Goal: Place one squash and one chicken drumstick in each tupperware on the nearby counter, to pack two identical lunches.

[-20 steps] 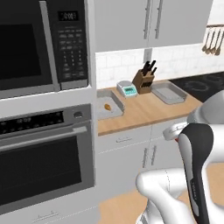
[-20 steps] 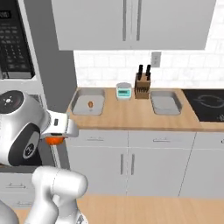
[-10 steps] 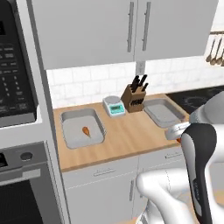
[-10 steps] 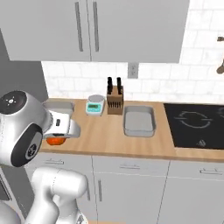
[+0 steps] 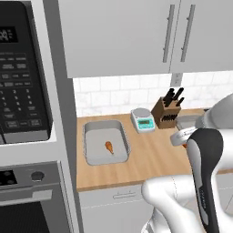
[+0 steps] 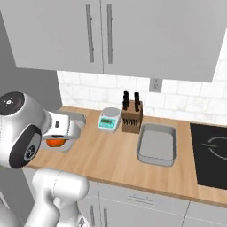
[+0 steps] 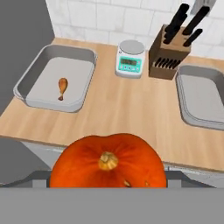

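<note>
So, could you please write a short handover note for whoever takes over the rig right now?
Gripper: closed on a squash, held in front of the counter.
Left tupperware: holds one drumstick, no squash yet.
Right tupperware: nothing shows in it.
Between them stand a scale and a knife block.
Done: one drumstick packed, one squash picked up.
Left: set this squash in a tupperware, probably the left one, then pack a second squash and a second drumstick so that both match.
</note>
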Robot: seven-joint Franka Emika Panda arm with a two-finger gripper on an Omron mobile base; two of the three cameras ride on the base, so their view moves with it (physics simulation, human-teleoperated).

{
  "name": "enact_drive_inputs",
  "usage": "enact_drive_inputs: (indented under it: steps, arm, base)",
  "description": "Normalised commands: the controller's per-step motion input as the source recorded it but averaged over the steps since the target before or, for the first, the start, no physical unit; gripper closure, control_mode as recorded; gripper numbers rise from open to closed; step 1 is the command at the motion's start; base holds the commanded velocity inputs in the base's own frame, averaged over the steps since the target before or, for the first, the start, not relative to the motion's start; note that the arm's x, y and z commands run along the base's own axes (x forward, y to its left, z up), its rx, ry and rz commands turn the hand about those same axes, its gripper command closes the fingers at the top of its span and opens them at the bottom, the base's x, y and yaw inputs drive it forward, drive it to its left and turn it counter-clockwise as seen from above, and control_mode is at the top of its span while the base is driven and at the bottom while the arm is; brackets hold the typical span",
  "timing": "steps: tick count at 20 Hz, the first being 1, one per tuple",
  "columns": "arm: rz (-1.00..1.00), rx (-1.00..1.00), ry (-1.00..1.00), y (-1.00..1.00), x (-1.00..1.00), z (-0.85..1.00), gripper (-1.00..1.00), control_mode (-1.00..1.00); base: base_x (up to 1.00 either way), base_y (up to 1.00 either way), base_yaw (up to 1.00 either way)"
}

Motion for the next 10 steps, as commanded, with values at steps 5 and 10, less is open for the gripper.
enact_drive_inputs:
  steps: [5, 10]
  arm:
    - [0.11, 0.00, 0.00, 0.11, 0.30, -0.34, 1.00, -1.00]
    - [0.12, 0.00, 0.00, 0.44, 0.54, -0.55, 1.00, -1.00]
  base:
    - [0.18, 0.03, 0.10]
    - [0.00, 0.00, 0.00]
